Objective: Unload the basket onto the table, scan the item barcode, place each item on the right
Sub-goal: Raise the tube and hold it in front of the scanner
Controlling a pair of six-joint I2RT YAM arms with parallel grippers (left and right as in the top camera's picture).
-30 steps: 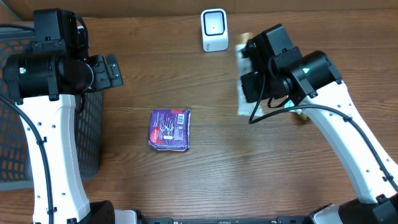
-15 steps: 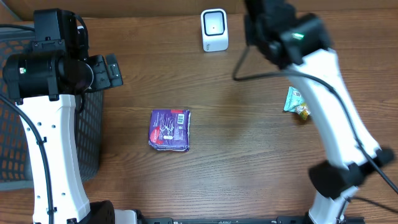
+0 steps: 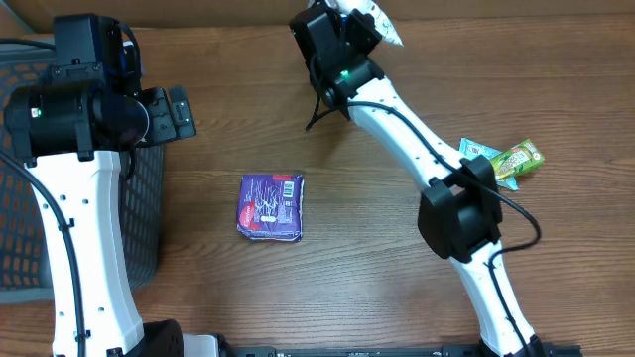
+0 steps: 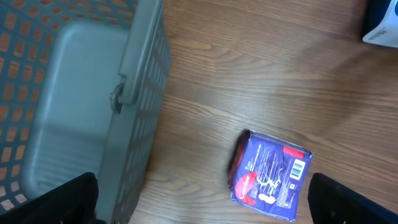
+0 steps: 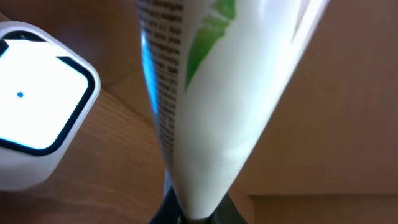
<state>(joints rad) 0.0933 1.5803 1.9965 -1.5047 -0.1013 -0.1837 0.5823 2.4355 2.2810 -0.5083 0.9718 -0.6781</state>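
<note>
White packet (image 5: 205,93) sits pinched in the right jaws, arm stretched forward by the scanner (image 5: 37,106), left jaws wide open.

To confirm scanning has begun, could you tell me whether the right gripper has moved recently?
Yes. The right gripper, shut on a white pouch, swung left and farther back, relative to the unmoved purple packet.

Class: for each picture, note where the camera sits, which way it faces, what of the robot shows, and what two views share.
Overhead: above the table, facing down; left arm, right arm, basket, purple packet, green packet.
Left wrist: on the left arm, facing down at basket and purple packet; open jaws' tips in the bottom corners.
Right wrist: looks along its shut jaws, pinching a white pouch beside the scanner.
Shared: overhead and left wrist both show basket and purple packet.
</note>
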